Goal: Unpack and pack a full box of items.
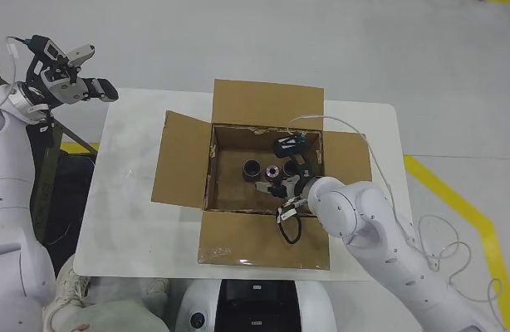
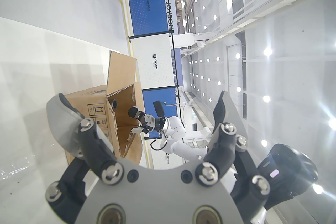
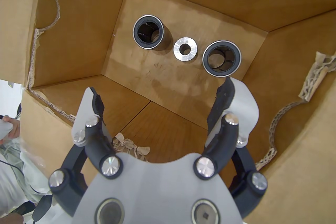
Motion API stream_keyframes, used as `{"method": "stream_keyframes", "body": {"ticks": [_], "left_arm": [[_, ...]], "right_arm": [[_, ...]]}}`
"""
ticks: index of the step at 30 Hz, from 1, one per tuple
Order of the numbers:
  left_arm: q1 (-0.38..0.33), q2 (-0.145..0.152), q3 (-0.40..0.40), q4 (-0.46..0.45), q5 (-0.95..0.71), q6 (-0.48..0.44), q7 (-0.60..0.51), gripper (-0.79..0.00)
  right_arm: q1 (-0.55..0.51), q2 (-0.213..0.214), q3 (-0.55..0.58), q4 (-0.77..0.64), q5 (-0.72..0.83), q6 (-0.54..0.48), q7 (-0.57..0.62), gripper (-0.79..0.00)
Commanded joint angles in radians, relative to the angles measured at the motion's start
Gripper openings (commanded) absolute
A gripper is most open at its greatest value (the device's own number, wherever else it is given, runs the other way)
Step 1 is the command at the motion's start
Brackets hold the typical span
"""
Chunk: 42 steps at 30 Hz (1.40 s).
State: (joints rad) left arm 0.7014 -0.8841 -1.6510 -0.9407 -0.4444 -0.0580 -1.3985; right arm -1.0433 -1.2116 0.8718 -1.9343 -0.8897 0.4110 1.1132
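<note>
White table [image 1: 122,216] holds box [image 1: 182,166] with 3 parts [image 3: 185,49]; right gripper [image 3: 160,89] and left gripper [image 2: 141,98] agape

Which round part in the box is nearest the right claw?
The black sleeve at the row's end, by the right claw; the silver ring and other black sleeve lie farther off.

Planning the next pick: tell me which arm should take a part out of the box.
Right. The right gripper, jaws open, hangs at the open box, close to a black sleeve; the left gripper sits beyond the table corner.
</note>
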Motion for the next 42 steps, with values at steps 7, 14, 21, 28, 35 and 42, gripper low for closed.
{"method": "stream_keyframes", "body": {"ticks": [7,14,21,28,35,42], "left_arm": [[0.000,0.000,0.000,0.000,0.000,0.000,0.000,0.000],[0.000,0.000,0.000,0.000,0.000,0.000,0.000,0.000],[0.000,0.000,0.000,0.000,0.000,0.000,0.000,0.000],[0.000,0.000,0.000,0.000,0.000,0.000,0.000,0.000],[0.000,0.000,0.000,0.000,0.000,0.000,0.000,0.000],[0.000,0.000,0.000,0.000,0.000,0.000,0.000,0.000]], "right_arm": [[0.000,0.000,0.000,0.000,0.000,0.000,0.000,0.000],[-0.012,0.002,0.018,0.025,-0.024,-0.040,-0.050,0.000],[0.021,-0.003,-0.011,0.050,-0.117,-0.096,-0.022,0.000],[0.065,-0.015,-0.035,0.094,-0.153,-0.146,-0.002,0.000],[0.110,-0.030,-0.042,0.182,-0.148,-0.174,0.005,0.000],[0.137,-0.046,-0.044,0.258,-0.119,-0.165,-0.001,-0.160]]}}
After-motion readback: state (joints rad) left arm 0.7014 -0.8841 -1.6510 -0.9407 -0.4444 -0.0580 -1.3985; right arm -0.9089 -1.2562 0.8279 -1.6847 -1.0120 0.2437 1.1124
